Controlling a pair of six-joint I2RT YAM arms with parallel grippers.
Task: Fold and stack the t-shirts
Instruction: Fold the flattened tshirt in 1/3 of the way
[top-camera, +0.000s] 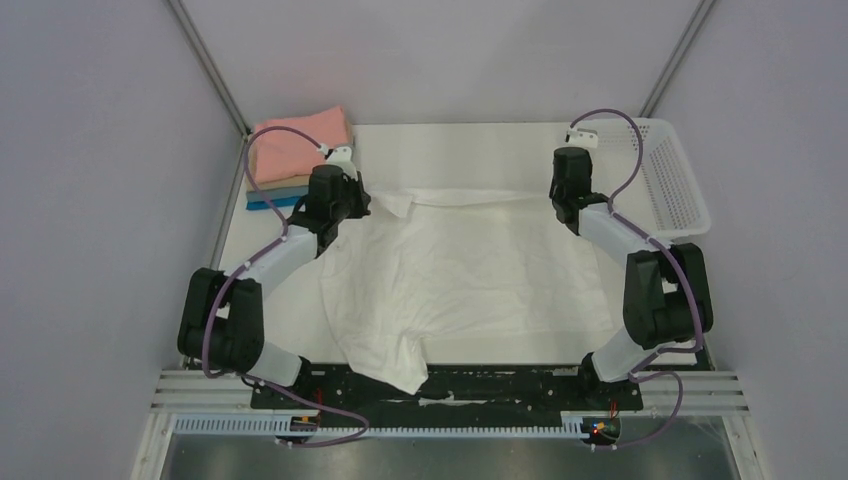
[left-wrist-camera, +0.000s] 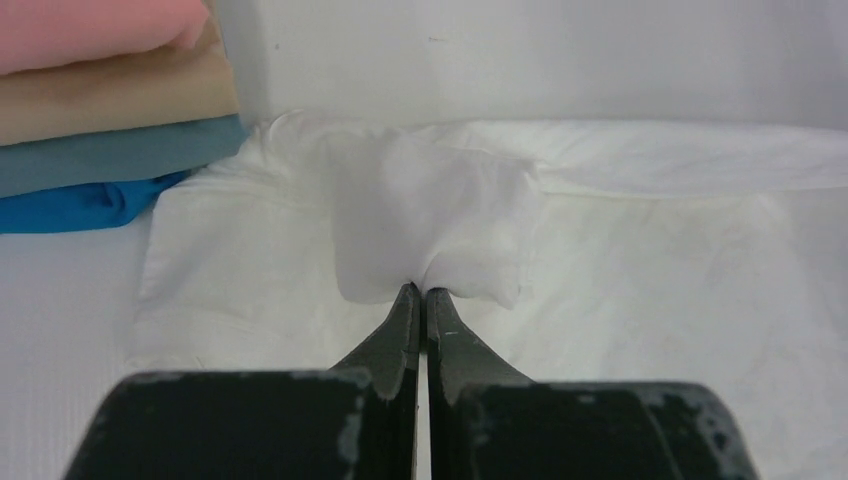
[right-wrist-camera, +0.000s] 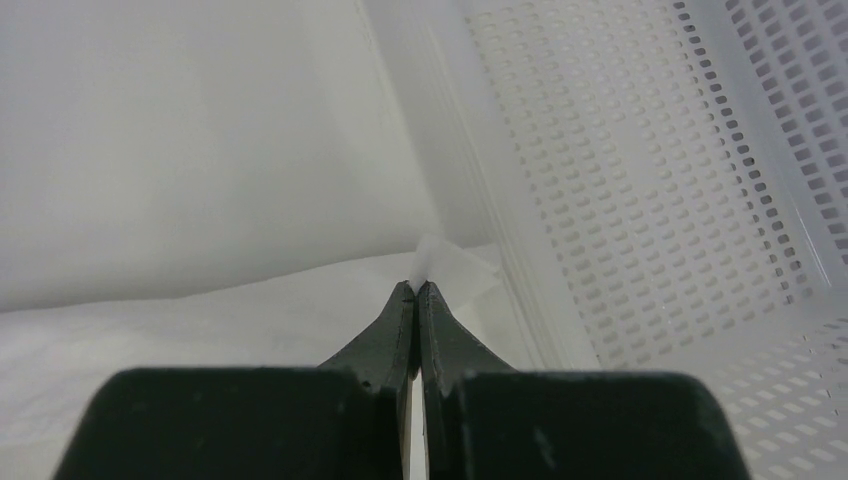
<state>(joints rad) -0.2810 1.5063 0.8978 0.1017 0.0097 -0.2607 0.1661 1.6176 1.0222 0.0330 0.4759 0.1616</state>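
Folded t-shirts (top-camera: 297, 160) of soft cloth, salmon pink on top of tan, grey-blue and bright blue, sit stacked at the far-left corner of the white table (top-camera: 470, 138). Just beside the stack, the left gripper (left-wrist-camera: 420, 292) has its jaws pressed together on a bunched fold of the thin, wrinkly white t-shirt (top-camera: 470, 270), which lies spread across the middle of the table. The right gripper (right-wrist-camera: 417, 288) is likewise clamped tight on a small corner at that shirt's far-right edge, just beside the white plastic mesh basket (top-camera: 678, 175) at the table's right side.
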